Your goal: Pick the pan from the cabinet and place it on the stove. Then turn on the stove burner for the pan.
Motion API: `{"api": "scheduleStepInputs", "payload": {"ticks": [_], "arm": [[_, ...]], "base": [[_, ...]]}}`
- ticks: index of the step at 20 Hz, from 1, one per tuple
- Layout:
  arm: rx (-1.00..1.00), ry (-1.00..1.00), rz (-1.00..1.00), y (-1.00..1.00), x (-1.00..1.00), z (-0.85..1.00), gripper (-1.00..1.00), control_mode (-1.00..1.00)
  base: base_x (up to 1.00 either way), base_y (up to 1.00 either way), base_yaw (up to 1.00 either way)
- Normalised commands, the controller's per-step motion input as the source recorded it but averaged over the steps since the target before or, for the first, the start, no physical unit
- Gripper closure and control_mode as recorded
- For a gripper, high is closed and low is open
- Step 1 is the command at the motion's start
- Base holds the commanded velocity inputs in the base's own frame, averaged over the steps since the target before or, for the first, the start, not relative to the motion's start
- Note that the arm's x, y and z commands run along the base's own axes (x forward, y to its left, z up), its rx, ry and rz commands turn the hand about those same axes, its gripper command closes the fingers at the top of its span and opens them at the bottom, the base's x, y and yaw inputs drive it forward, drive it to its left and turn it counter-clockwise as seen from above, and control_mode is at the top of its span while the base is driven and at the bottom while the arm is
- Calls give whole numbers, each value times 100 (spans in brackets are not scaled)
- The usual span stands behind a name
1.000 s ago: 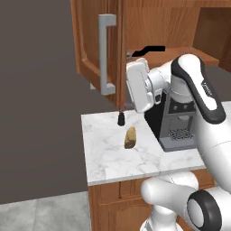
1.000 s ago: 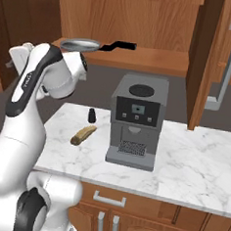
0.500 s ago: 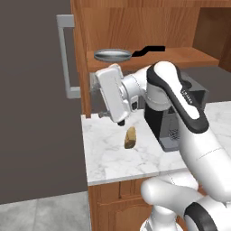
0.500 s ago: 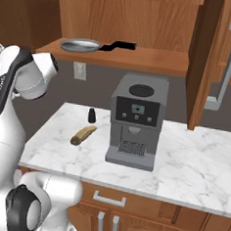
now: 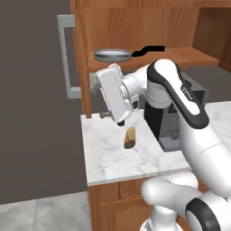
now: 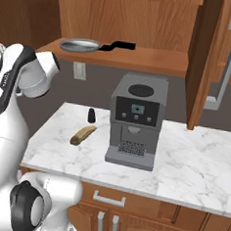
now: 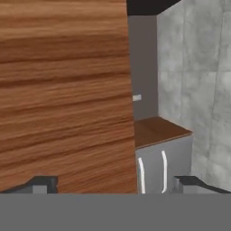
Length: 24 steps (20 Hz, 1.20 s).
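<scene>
Left base view: the pincer [image 5: 113,119] hangs below the cabinet [image 5: 135,27] shelf, pointing down and to the left, close to the open door [image 5: 80,58].
Pincer state: jaws spread wide, nothing between them; in the hand view the two tips sit far apart in front of a broad wooden face.
Pan position: the pan [image 5: 112,55] rests flat on the shelf above the pincer and a little to its right, its black handle [image 5: 150,49] running further right.
Right base view: the pan [image 6: 80,46] lies at the shelf's left end, well above the counter [image 6: 192,167].
Below the pincer: a bread roll [image 5: 130,137] on the counter; a coffee machine [image 6: 135,120] stands to the right.
Handling: probably rigid steel, smooth and slippery at the rim, moderately heavy, and likely to tip if held far from its bowl.
Where to grip: the bent handle, near the bowl, looks the safest hold.
Stage: the pan is not yet taken.
</scene>
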Motion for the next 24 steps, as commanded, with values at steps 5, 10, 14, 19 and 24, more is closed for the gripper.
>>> {"api": "scheduleStepInputs", "payload": {"ticks": [5, 10, 14, 19, 24], "arm": [[-17, -31, 2, -52, -2, -4, -100, -100], [-17, -35, 0, -65, -16, 0, -100, -100], [-15, -35, 0, -71, -15, 0, -100, -100], [-12, -32, 0, -73, -6, 1, -100, -100], [-8, -35, 0, -66, 0, 12, -100, -100]], "base": [[0, 0, 0], [0, 0, 0], [0, 0, 0], [0, 0, 0], [0, 0, 0]]}}
